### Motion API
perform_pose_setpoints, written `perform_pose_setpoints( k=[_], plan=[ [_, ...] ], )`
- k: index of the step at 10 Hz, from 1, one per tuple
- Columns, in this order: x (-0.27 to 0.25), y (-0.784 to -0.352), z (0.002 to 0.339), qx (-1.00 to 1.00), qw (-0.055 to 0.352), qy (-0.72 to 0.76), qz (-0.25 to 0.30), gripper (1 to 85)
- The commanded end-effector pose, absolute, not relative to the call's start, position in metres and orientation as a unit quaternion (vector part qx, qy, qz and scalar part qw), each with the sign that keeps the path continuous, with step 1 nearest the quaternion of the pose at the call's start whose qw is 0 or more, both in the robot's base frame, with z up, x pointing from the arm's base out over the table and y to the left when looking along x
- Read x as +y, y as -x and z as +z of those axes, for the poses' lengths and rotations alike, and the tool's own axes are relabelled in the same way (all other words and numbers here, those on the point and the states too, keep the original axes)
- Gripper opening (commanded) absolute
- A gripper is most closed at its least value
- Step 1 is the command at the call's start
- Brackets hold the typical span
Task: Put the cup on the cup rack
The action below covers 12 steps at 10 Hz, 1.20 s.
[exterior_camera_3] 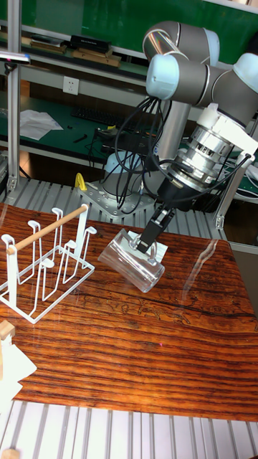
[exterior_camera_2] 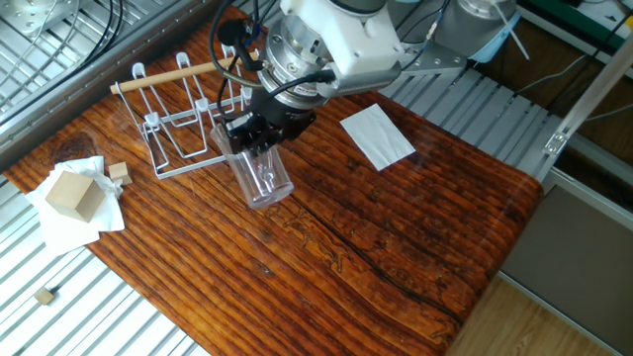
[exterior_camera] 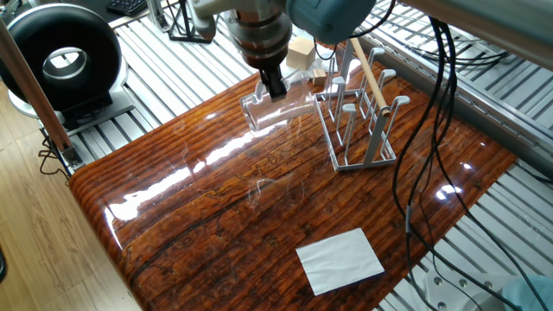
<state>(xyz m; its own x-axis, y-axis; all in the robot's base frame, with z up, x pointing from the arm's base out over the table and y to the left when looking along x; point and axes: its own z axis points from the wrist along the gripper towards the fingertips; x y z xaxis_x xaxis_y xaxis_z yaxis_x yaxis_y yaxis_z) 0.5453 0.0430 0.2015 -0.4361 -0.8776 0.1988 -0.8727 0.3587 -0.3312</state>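
Clear glass cup (exterior_camera_3: pixel 132 260) is off the table (exterior_camera_2: pixel 396 247), held in the gripper (exterior_camera_3: pixel 145 242) and tilted hard, nearly on its side. In tall fixed view the open mouth faces up-left twd the cup rack (exterior_camera_3: pixel 44 262), thick base points lower right. Jaws are closed down on the cup's handle, both fingers outside the glass. Gap betw jaws is narrow, just handle thick.

Cup sits just beside the rack, not touching it; in one fixed view it hangs next to the rack's near pegs (exterior_camera: pixel 339 91), above the wood. Rack stands upright on the table, wooden rod handle (exterior_camera: pixel 369 73) across the top, pegs free, nothing hung on it.

Why held so: my read is the tilt is prep for inverting, since the mouth has to go down over a peg, and a handle grip leaves the inside fully free for the peg to enter. Step in hand = carry + reorient, placing not yet done. Risk: slick glass in a thin pinch could slip or swing; peg alignment needs care bc the cup is see-thru.

Other stuff: white paper sheet (exterior_camera_2: pixel 378 135) well apart on the table, wood block (exterior_camera_2: pixel 73 194) on crumpled paper beyond the rack. Small label on the gripper body, no readable writing anywhere in view.
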Motion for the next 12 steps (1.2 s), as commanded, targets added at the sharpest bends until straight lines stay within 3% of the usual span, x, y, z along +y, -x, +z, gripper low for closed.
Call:
perform_pose_setpoints(
  k=[1, 4, 9, 12],
  plan=[
    [0.04, -0.547, 0.203, 0.831, 0.009, 0.518, -0.203, 1.0],
    [0.048, -0.545, 0.2, 0.84, 0.016, 0.51, -0.185, 1.0],
    [0.051, -0.541, 0.245, 0.858, 0.047, 0.498, -0.118, 1.0],
    [0.058, -0.534, 0.254, 0.883, 0.077, 0.459, -0.064, 1.0]
  ],
)
